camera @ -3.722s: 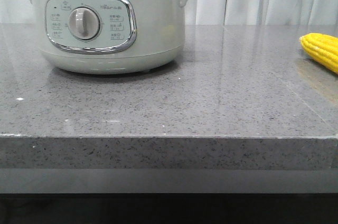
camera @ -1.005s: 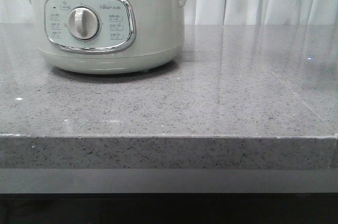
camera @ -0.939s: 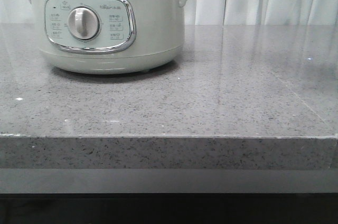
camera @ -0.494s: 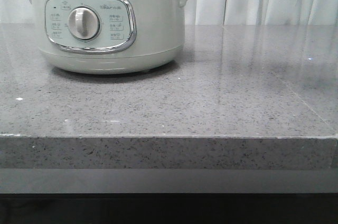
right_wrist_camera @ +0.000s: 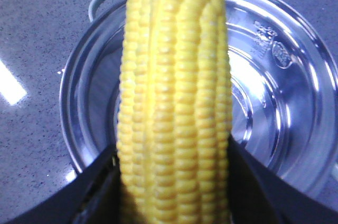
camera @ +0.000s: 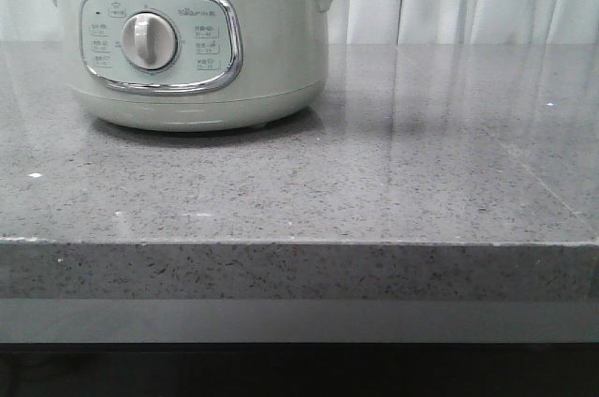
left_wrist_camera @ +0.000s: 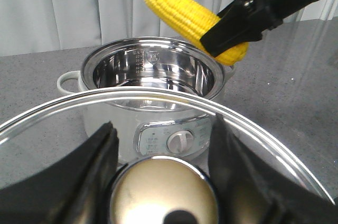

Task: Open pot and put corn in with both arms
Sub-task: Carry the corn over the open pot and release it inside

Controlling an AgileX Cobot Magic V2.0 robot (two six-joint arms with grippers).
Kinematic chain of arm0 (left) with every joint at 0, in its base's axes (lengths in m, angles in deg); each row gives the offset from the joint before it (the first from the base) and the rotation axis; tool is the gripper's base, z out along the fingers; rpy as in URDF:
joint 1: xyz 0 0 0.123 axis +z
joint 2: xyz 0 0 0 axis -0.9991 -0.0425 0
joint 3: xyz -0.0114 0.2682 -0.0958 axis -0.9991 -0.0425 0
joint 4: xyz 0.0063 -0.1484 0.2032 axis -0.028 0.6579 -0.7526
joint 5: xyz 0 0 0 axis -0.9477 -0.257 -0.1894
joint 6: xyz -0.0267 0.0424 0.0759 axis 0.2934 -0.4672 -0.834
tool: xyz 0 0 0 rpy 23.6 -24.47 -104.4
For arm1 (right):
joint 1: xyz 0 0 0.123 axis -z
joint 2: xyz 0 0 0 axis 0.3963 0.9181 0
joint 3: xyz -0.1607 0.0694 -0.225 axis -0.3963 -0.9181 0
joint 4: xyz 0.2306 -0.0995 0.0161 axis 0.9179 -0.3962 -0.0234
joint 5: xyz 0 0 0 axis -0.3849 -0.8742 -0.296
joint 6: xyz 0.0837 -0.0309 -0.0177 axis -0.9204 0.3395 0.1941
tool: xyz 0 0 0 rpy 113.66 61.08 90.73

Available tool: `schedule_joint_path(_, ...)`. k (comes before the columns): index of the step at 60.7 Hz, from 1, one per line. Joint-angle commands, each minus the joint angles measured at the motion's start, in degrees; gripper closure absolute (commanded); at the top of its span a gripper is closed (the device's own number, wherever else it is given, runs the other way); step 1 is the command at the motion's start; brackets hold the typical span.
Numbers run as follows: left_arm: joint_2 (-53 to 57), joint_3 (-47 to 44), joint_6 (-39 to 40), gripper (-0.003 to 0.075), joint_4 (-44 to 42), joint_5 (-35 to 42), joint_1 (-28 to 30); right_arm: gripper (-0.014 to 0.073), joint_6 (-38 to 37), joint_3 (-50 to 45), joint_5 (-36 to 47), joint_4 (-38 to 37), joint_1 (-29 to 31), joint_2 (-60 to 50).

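Gripping the corn (right_wrist_camera: 174, 102) between pinched fingers, the right gripper (left_wrist_camera: 227, 31) is holding it directly above the open pot (left_wrist_camera: 153, 84), while the left gripper (left_wrist_camera: 161, 155) is clasping the lid's knob (left_wrist_camera: 163, 192).

The left gripper (left_wrist_camera: 161, 182), a pair of broad matte-black fingers (left_wrist_camera: 90, 174), sits closed around the round brushed-metal knob (left_wrist_camera: 163, 192) of a clear glass lid with a steel rim (left_wrist_camera: 158, 97), one finger pressed against each side of the knob. The right gripper (right_wrist_camera: 171, 182), with the same dark black fingers (right_wrist_camera: 97, 187), clamps the thick end of a bright yellow corn cob with rows of kernels (right_wrist_camera: 174, 97), its fingers flanking the cob on both sides. From the left wrist view, the right gripper's black finger and wrist housing slant down from above, carrying the cob tilted in the air, tip highest. Neither arm shows in the front view.
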Motion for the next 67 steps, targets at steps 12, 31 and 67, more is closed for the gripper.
schedule_joint_path(12,0.0,2.0,0.4,0.0493,0.3,8.2,0.0,0.0305,0.6,8.3,2.8,-7.0,-1.8,5.6)
schedule_joint_path(31,0.0,2.0,0.4,0.0493,0.3,8.2,0.0,0.0305,0.6,9.3,1.7,-10.0,-1.8,10.3)
schedule_joint_path(67,0.0,2.0,0.4,0.0493,0.3,8.2,0.0,0.0072,-0.1,9.3,0.5,-10.3,-1.8,11.0)
